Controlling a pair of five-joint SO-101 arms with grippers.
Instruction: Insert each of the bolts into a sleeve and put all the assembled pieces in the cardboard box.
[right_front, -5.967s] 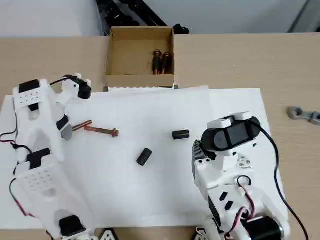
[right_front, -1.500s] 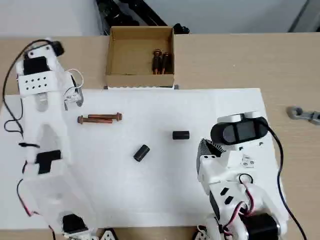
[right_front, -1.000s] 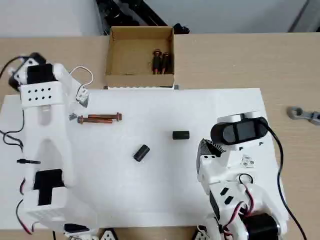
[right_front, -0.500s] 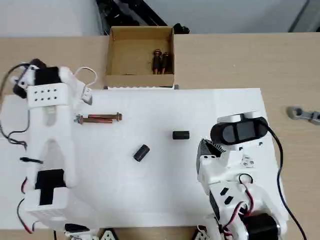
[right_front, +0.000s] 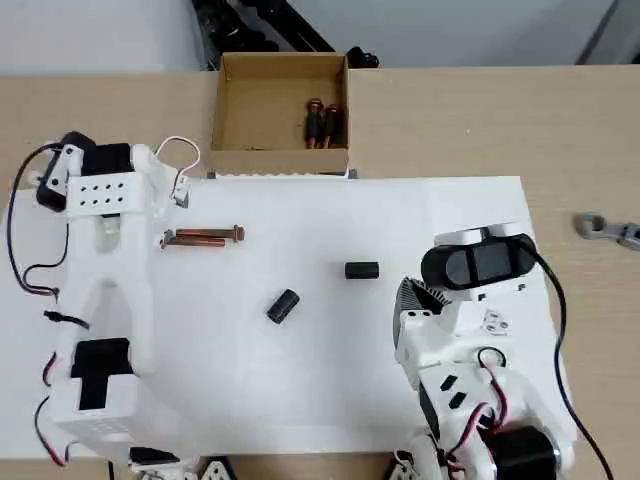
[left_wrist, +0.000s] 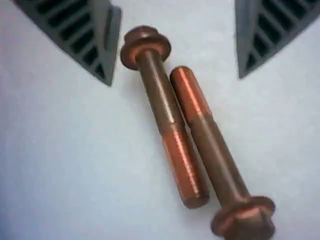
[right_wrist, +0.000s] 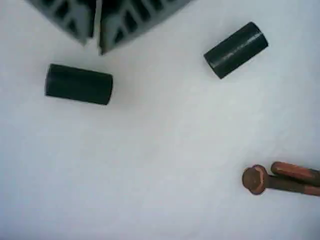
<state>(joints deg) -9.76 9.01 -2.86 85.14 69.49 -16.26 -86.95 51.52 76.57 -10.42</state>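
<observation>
Two copper bolts (right_front: 200, 237) lie side by side, heads at opposite ends, on the white sheet (right_front: 330, 400). My left gripper (left_wrist: 175, 45) is open just above them, its dark fingers (left_wrist: 85, 35) on either side of one end of the pair (left_wrist: 187, 140); it is at the pair's left end (right_front: 163, 240). Two black sleeves (right_front: 362, 270) (right_front: 284, 305) lie mid-sheet. My right gripper (right_wrist: 96, 22) is shut and empty, close to one sleeve (right_wrist: 79, 84), with the other sleeve (right_wrist: 236, 42) farther off. The cardboard box (right_front: 240, 110) holds two assembled pieces (right_front: 322, 123).
The box stands at the sheet's far edge, on the wooden table. A metal wrench (right_front: 605, 228) lies on the table at the far right. The right arm's body (right_front: 470, 265) stands over the sheet's right side. The bolts (right_wrist: 282, 179) lie far from the right gripper.
The left arm has shifted slightly toward me and to the right, keeping its gripper near the left end of the bolts. The bolts now lie together. The right arm keeps still.
</observation>
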